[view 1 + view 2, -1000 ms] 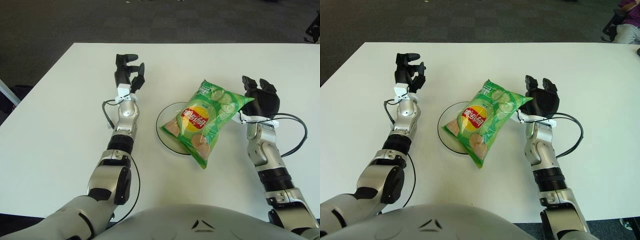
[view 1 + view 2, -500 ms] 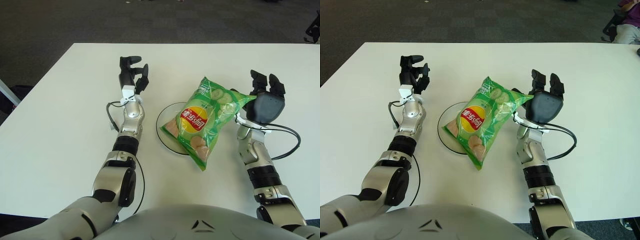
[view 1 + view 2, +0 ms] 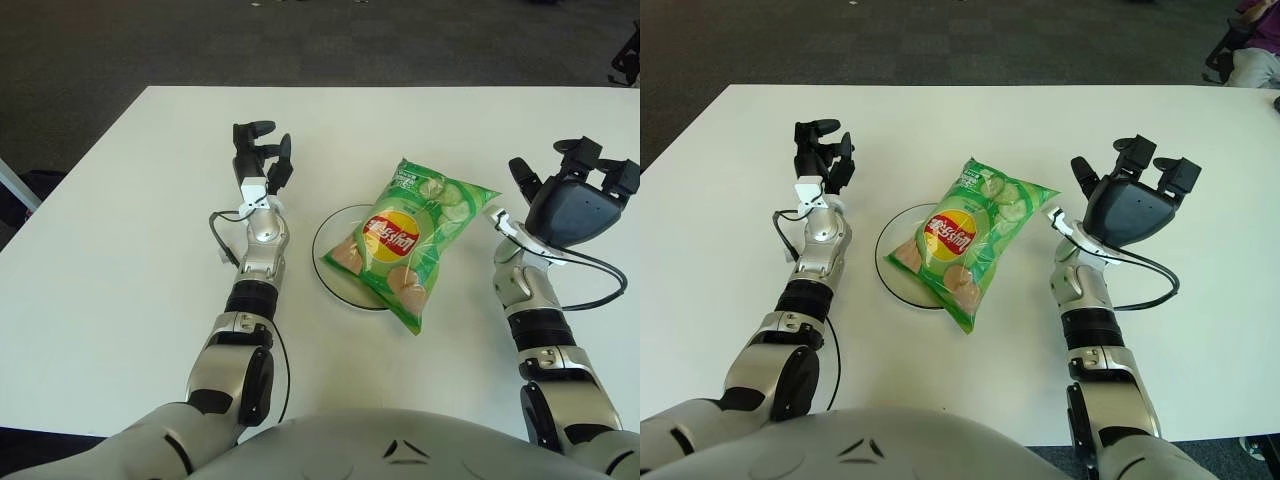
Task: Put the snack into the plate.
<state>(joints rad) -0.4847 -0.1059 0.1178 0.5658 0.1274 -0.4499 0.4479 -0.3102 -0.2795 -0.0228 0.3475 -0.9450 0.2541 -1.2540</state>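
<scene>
A green bag of chips [image 3: 410,238] with a red and yellow logo lies tilted across the clear round plate [image 3: 335,265], its lower end hanging over the plate's right rim onto the white table. My right hand [image 3: 578,180] hovers to the right of the bag, apart from it, fingers partly open and holding nothing. My left hand [image 3: 259,155] shows to the left of the plate, fingers relaxed and empty.
The white table [image 3: 120,250] stretches wide on both sides of the plate. Dark carpet lies beyond its far edge. A black cable [image 3: 590,270] loops from my right wrist, and another runs beside my left forearm [image 3: 218,235].
My right hand has let go of the bag's upper right corner and drawn away to the right, fingers closing. The bag has settled onto the plate. My left hand shifted slightly.
</scene>
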